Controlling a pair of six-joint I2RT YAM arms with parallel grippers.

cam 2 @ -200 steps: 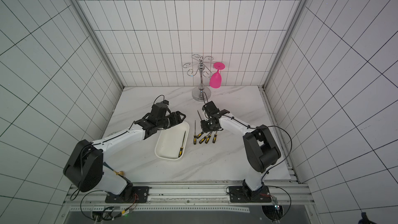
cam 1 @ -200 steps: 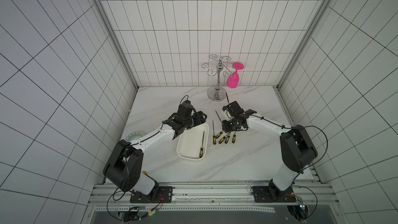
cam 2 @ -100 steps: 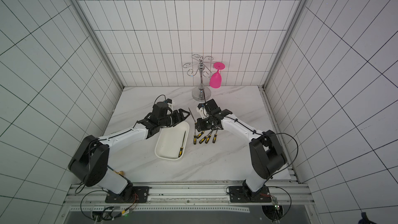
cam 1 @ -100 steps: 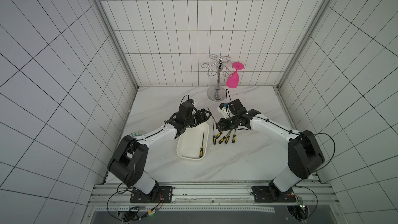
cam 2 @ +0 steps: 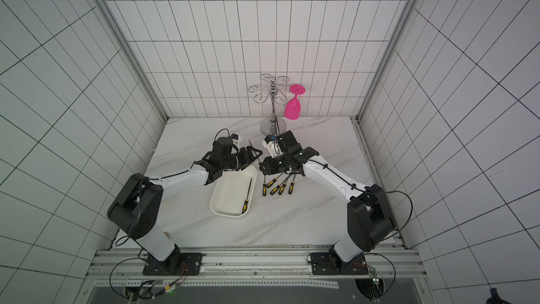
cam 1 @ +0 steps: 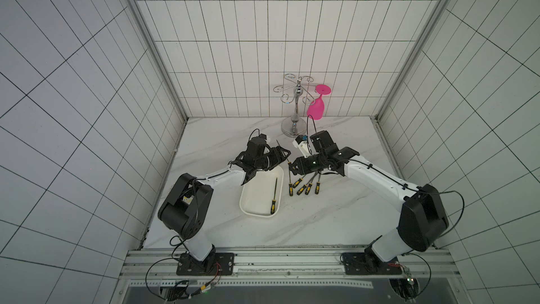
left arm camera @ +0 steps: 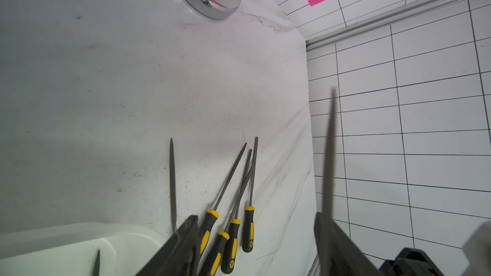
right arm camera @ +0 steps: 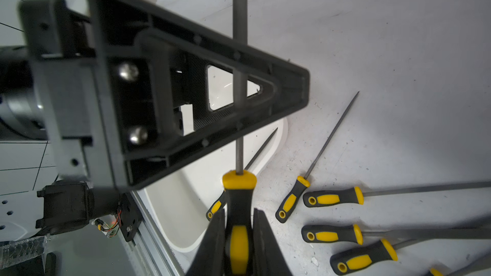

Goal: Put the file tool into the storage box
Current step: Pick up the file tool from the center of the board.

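Top views both show the marble table (cam 1: 321, 223) with the storage box (cam 1: 254, 200) near its middle; one file already lies inside (cam 1: 274, 197), along the box's side nearest the loose files. Five files remain on the table just beside the box (cam 1: 305, 185), fanned with handles toward the robot. A seventh file (right arm camera: 240, 208) is raised between the arms: the right gripper (right arm camera: 236, 237) is clamped on its yellow-and-black handle, while its shaft passes between the fingers of the left gripper (cam 1: 282, 156), whose jaws stand apart around it; contact cannot be judged. Judged stage: a handover under way, one file stored, six still to place.
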